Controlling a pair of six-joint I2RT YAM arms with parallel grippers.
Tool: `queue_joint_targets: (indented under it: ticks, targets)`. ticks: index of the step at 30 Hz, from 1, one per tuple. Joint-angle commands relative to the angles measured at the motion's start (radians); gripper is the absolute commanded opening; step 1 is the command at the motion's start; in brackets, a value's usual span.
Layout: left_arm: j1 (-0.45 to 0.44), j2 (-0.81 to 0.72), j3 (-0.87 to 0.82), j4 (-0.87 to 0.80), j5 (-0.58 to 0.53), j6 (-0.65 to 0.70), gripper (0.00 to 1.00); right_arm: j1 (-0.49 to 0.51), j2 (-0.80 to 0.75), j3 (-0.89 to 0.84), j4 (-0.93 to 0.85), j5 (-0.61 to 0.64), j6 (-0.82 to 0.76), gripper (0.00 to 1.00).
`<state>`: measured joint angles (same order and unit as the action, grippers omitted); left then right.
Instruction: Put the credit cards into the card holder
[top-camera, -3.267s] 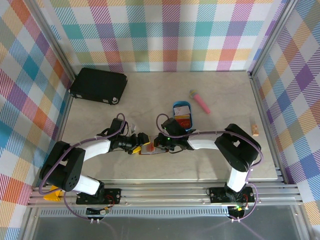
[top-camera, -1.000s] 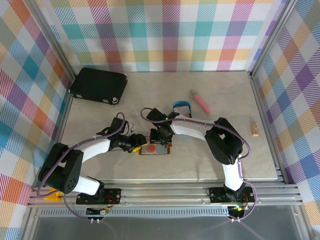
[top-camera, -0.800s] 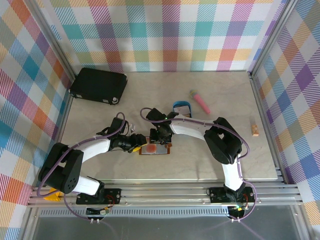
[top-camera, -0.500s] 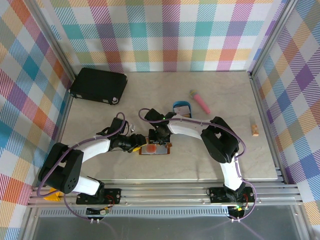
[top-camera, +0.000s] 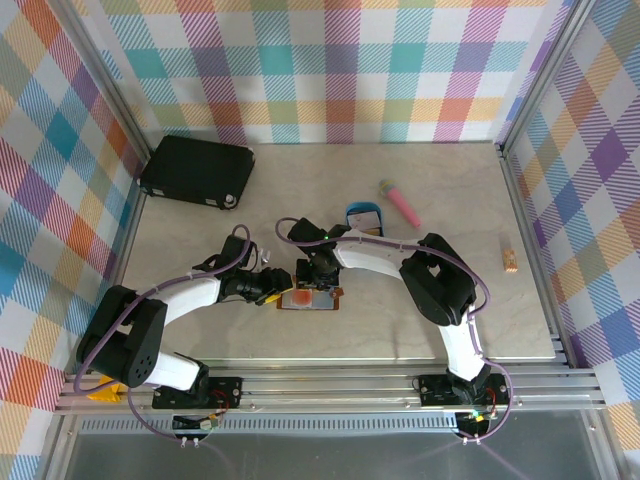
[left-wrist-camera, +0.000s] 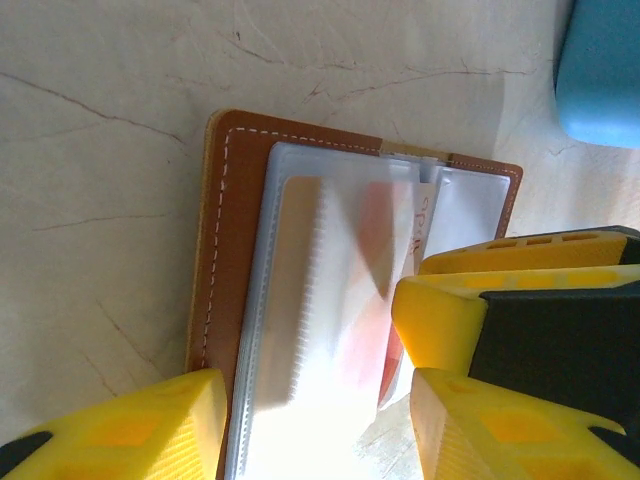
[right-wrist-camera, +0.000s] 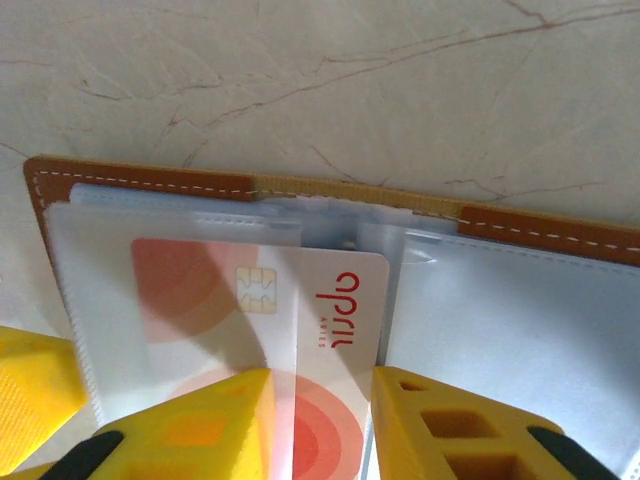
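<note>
The pale marbled table (top-camera: 500, 310) is mostly bare. A black case (top-camera: 197, 170) is set at its far left corner, and a blue tray (top-camera: 364, 211) lies near the middle, partly covered by the right arm. Both arms are reached in between the table's centre and its near edge. There the card holder (top-camera: 328, 300) is laid open and flat, its long axis parallel to the near edge. It is seen as tan stitched leather lined with pale blue-grey pockets.

The left gripper (top-camera: 277, 291) is placed at the holder's left end. Its jaws are seen well apart with that end between them; whether the leather is pinched cannot be told. The right gripper (right-wrist-camera: 320, 400) is brought down over the holder's left half. Its jaws are a little apart, with nothing seen clamped between them.

One credit card (right-wrist-camera: 250, 290), white with red circles, a chip and red lettering, is lodged sideways in the left pocket. Most of it is veiled by the frosted sleeve, and the lettered side is left exposed beside the fold. The coming move is judged to turn on three things. The card's long axis runs across the holder's. Its uncovered side lies directly under the right jaws. The pocket's depth runs toward the table's left edge. A push that way by the nearer right arm is therefore called for, with the holder steadied by the left.
</note>
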<state>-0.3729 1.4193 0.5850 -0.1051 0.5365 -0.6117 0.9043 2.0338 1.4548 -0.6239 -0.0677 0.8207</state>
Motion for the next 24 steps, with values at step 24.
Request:
queue_joint_targets:
  ticks: [24]
  targets:
    - [-0.011, 0.015, -0.027, 0.016, 0.006, 0.004, 0.49, 0.000, 0.014, -0.014, 0.103, -0.101, 0.038, 0.30]
